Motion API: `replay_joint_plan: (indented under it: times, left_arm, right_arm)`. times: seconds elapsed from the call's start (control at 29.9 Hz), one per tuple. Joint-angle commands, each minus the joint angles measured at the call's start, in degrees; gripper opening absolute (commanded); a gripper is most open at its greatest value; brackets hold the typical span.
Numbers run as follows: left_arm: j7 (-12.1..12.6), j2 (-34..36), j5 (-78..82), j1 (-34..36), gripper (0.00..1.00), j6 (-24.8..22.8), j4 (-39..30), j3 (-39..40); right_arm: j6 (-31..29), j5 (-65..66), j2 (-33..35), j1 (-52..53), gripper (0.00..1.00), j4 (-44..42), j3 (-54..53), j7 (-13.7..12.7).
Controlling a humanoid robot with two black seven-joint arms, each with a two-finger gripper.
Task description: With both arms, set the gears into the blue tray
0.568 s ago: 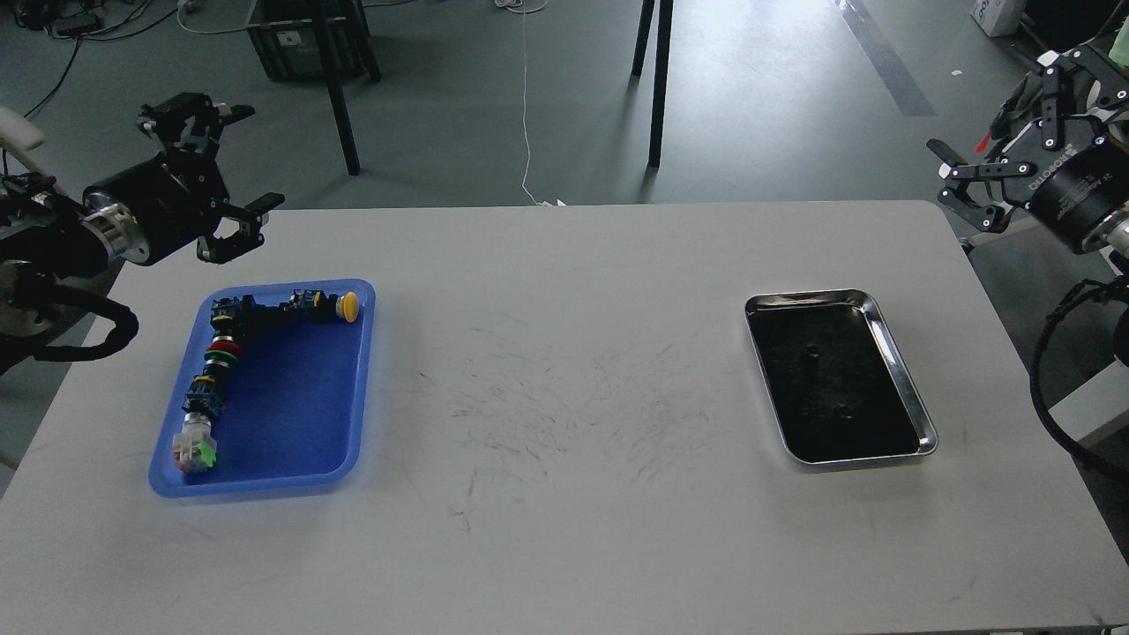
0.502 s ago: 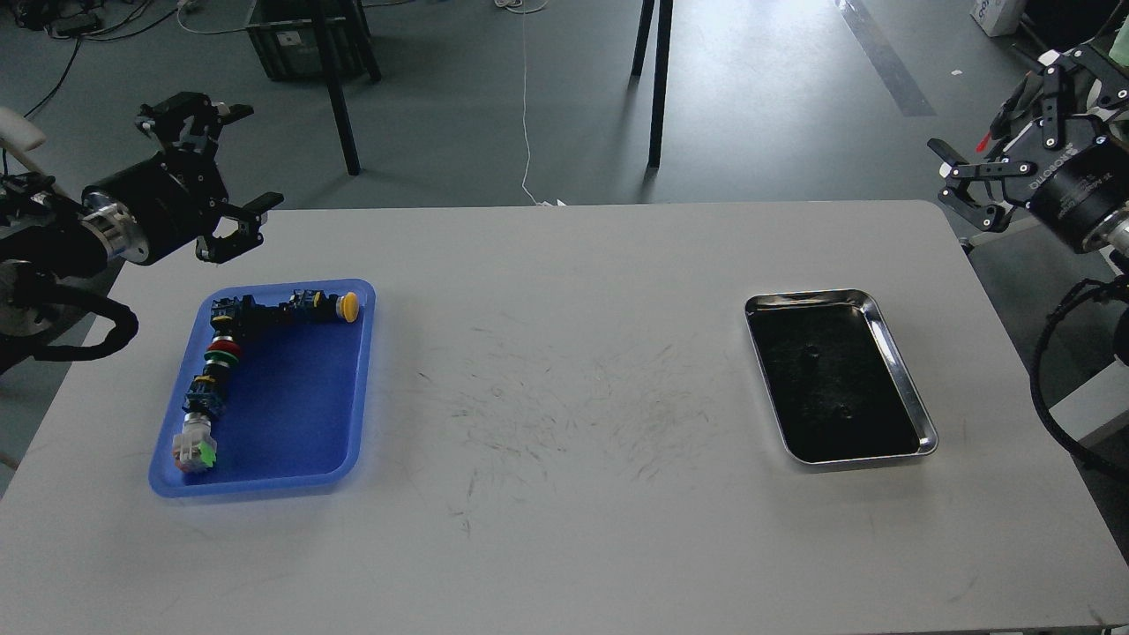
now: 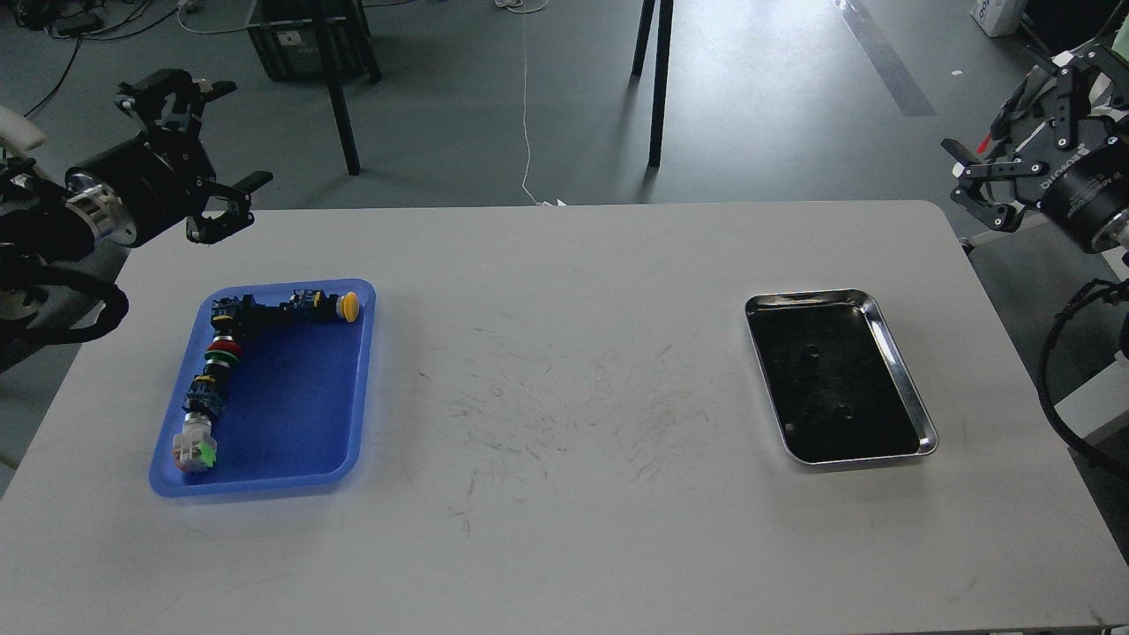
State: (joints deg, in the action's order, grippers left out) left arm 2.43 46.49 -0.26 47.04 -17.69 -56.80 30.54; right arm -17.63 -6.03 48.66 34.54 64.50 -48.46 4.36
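The blue tray (image 3: 295, 414) lies on the left of the white table, with a row of colourful push-button switches (image 3: 219, 353) along its left and far sides. Two small dark gears (image 3: 811, 353) (image 3: 845, 411) are faintly visible on the dark floor of the steel tray (image 3: 891, 353) at the right. My left gripper (image 3: 198, 145) hangs open and empty above the table's far left corner, behind the blue tray. Beyond the table's far right corner, my right gripper (image 3: 1014, 119) is open and empty, well away from the steel tray.
The table's middle (image 3: 564, 414) bears only scuff marks. Behind the table are dark table legs (image 3: 657, 79), a black crate (image 3: 295, 35) and a white cable on the floor.
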Motion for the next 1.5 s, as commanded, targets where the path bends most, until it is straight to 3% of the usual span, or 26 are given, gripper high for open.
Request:
replay_joint_plan:
  times: [0.0,0.13,0.27,0.47,0.6,0.87,1.04,1.27,1.47]
  left_arm:
    - [2.1,0.0,-0.2,-0.2,0.99,-1.0,0.4,0.4]
    - [4.8,0.0,-0.4,-0.2,0.99,-5.5,0.5,0.9]
    - [6.6,0.1,0.0,-0.1,0.99,-5.9,0.5,0.1]
    - [3.9,-0.7,-0.3,-0.5,0.99,3.3,0.6,0.8]
    - [0.6,-1.9,-0.2,-0.5,0.99,4.4,0.6,0.7]
    - [-3.8,-3.5,-0.3,-0.5,0.99,8.6,1.3,0.7]
    - [-3.7,-3.6,0.2,-0.4,0.99,7.1,1.6,0.1]
    - [0.5,-3.2,-0.4,0.2,0.99,3.6,1.7,1.3]
    - [0.1,-3.8,0.3,0.2,0.99,4.2,2.3,2.2]
  right_arm:
    - [0.1,0.0,0.1,0.0,0.99,-0.3,0.1,-0.2]
    - [-0.5,0.1,0.6,0.0,0.99,-0.1,0.7,-0.7]
    - [-1.3,0.1,0.7,-0.1,0.99,0.4,0.8,-0.6]
    - [-1.9,0.1,0.6,-0.2,0.99,0.2,1.0,-0.3]
    - [-1.9,0.1,0.6,-0.3,0.99,0.1,1.0,0.0]
    - [-1.9,0.1,0.6,-0.3,0.99,0.1,0.6,0.2]
    - [-2.0,0.1,0.6,-0.3,0.99,0.2,0.5,0.4]
    - [-2.0,0.1,0.6,-0.3,0.99,0.2,0.5,0.7]
    - [-2.2,0.3,0.8,-0.4,0.99,0.4,1.3,-0.1]
